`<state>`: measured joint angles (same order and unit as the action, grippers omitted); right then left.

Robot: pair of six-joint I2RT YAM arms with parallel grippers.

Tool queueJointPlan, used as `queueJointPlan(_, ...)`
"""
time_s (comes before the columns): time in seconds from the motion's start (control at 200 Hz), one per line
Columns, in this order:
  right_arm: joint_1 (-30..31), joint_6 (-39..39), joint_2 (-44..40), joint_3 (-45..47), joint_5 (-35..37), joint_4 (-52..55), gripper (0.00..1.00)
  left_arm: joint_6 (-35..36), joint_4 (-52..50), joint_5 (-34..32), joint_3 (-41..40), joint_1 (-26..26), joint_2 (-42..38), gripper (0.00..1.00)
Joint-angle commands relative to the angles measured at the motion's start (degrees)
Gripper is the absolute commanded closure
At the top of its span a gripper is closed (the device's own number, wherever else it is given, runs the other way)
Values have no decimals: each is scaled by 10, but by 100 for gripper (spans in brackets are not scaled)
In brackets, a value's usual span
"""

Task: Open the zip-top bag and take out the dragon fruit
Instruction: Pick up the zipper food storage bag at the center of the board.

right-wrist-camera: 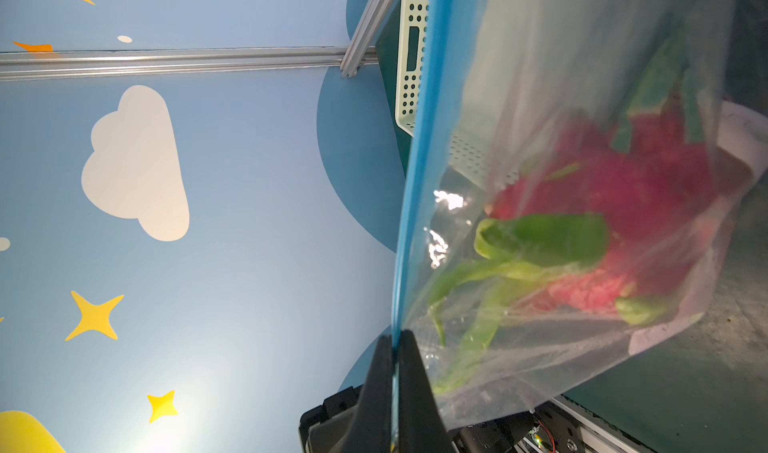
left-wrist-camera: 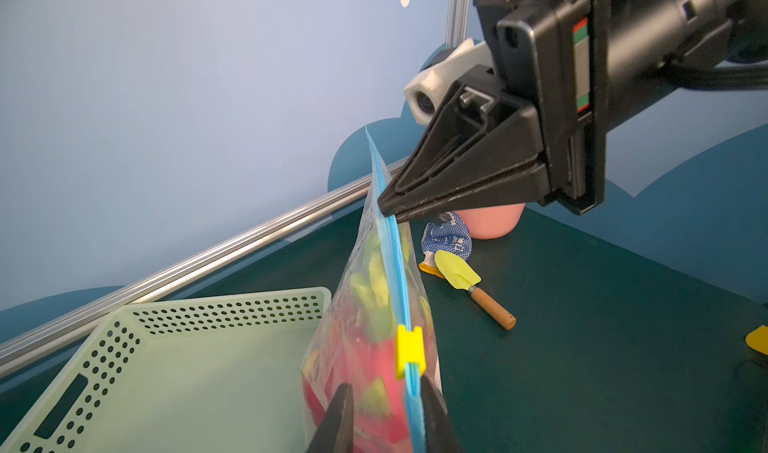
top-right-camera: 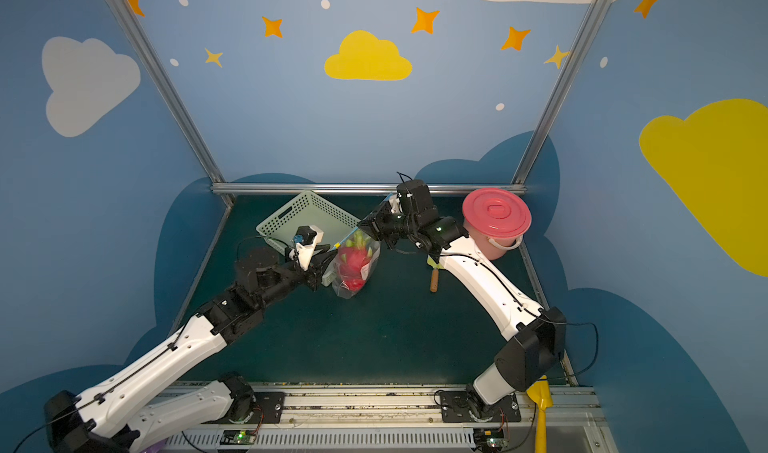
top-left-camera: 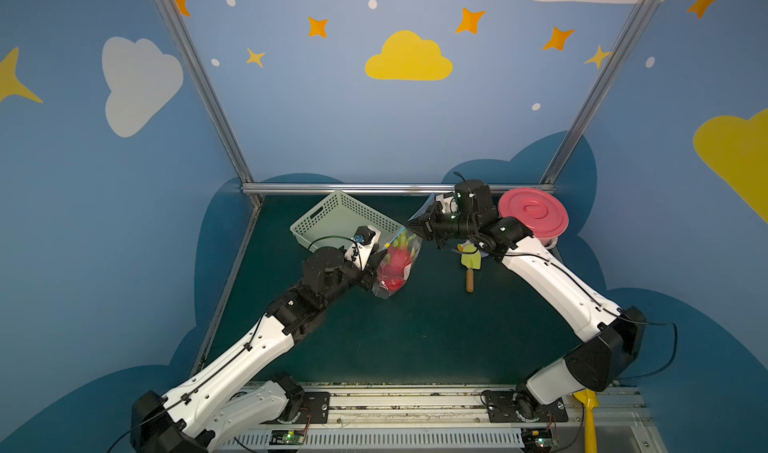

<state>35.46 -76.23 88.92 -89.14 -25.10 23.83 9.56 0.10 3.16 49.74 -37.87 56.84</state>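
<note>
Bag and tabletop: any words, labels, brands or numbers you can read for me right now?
Label on the bag: white paper, no print legible.
Dotted blue cloth by the trowel: pale lettering, too blurred to read.
No other text visible.

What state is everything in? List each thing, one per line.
zip-top bag: zip looks shut, held up by its strip
dragon fruit: inside the bag
right gripper: shut on the strip's end
left gripper: jaws apart, straddling the strip
pink bucket: lid on
green basket: empty
yellow trowel: lying flat
</note>
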Motion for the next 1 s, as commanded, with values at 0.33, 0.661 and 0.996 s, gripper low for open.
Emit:
queueJointPlan(0.33,-4,-3,6,-11,-11,-7,100,30,-22,16,25,5,-4,93)
queueJointPlan(0.661,-52,181,0,-76,-64,154,30,150,-132,118,76,30,2,96)
queueJointPlan(0.996,-23,881,-166,34,-110,61,40,211,-177,248,143,94,27,97)
